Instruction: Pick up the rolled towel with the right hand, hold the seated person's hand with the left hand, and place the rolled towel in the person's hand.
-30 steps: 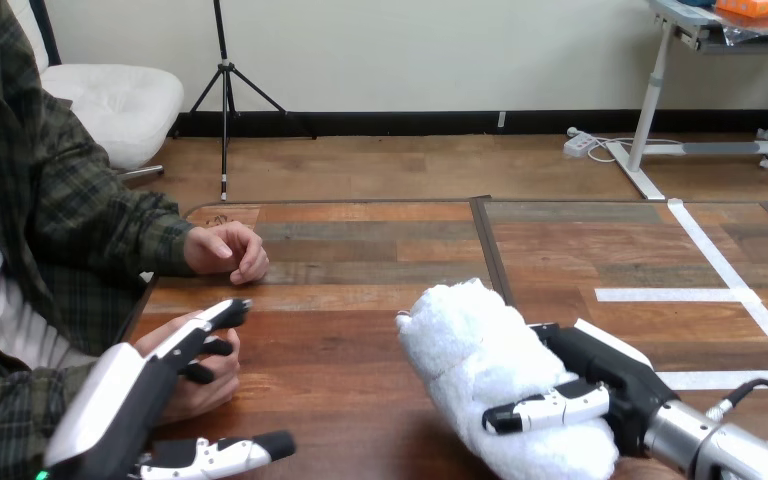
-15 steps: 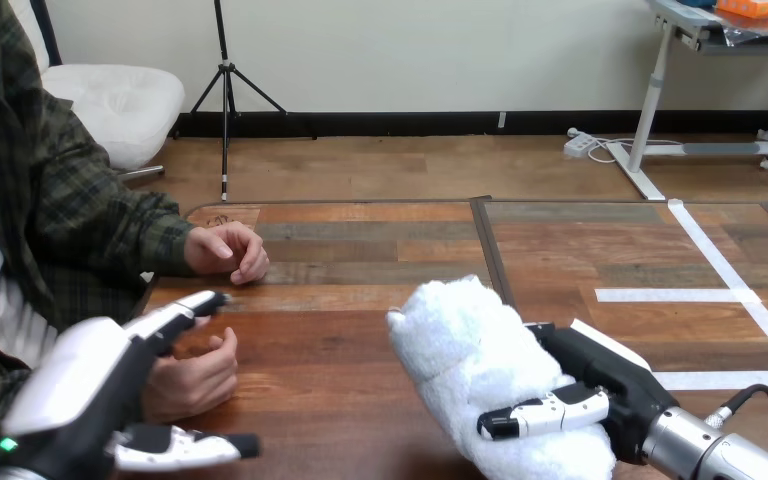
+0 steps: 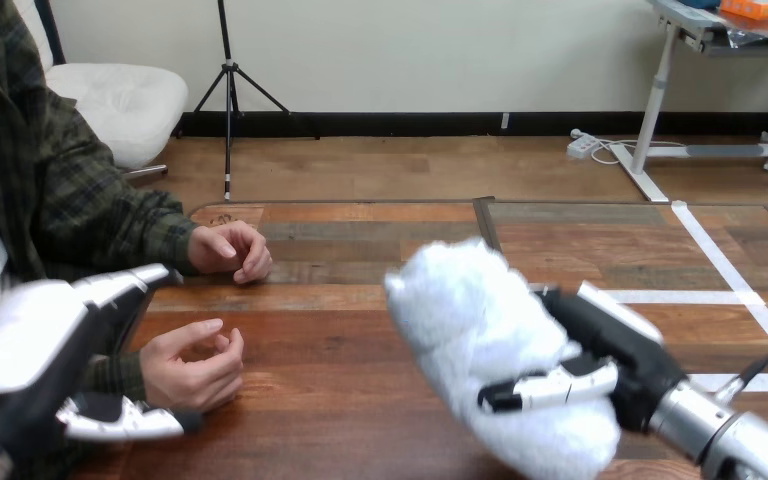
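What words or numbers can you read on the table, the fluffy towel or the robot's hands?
None: no word, number or label can be read here.
The rolled towel: plain white, no tag showing.
The table: white tape lines, and small dark handwriting at the far left corner that I can't make out.
The right hand and the left hand: no print that I can read on their shells.

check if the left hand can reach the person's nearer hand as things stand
Probably yes: the left hand is open right beside the person's nearer hand, fingers and thumb either side of the wrist, nothing between them. The right hand holds the rolled towel well off to the side.
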### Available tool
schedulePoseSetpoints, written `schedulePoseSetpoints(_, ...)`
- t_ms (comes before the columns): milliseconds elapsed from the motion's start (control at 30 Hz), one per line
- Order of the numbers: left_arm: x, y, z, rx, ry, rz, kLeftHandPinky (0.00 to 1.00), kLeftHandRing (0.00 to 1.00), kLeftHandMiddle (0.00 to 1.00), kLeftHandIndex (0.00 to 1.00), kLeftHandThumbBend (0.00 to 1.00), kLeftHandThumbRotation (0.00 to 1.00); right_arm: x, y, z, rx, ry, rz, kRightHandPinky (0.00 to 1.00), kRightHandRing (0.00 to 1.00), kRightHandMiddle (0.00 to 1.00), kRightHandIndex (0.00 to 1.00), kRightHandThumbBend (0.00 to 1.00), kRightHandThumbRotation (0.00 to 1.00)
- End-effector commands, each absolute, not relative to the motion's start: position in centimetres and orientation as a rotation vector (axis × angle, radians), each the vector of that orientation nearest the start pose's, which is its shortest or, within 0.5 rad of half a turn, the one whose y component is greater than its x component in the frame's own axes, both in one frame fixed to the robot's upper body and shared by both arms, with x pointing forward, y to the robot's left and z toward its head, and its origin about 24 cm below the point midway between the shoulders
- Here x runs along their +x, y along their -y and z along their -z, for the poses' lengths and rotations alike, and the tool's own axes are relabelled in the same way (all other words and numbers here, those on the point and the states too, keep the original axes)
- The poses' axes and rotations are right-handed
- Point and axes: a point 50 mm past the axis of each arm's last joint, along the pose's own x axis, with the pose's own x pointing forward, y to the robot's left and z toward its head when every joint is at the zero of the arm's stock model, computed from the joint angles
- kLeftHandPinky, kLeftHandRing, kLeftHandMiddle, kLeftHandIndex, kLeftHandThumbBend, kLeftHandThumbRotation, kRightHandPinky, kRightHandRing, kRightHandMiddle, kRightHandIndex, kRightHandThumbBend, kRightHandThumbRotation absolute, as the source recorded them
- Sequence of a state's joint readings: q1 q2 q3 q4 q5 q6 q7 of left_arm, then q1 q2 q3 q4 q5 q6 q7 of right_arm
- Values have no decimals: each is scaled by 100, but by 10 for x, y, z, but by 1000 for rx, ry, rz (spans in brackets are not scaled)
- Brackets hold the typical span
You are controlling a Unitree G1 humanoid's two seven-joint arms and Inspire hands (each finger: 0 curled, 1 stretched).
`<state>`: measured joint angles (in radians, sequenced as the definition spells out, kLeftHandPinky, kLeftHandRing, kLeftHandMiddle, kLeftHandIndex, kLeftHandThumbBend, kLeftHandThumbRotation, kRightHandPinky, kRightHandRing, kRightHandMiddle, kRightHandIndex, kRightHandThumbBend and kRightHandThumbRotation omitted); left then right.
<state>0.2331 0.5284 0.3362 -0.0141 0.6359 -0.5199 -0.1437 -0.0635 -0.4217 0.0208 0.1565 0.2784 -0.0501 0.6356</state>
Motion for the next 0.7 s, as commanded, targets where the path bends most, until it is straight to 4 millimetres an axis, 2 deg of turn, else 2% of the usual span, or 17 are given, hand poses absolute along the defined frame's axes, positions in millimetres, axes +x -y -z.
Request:
schedulePoseSetpoints(0,216,-269,-131,1339,382,73,78,88,87,87,100,31,271,203,-104,-155,182,-590,9,15,20,22,69,0)
schedulePoseSetpoints(667,218,-274,-132,1359,362,25,75,91,92,91,100,29,271,208,-106,-184,180,-590,9,15,21,22,70,0)
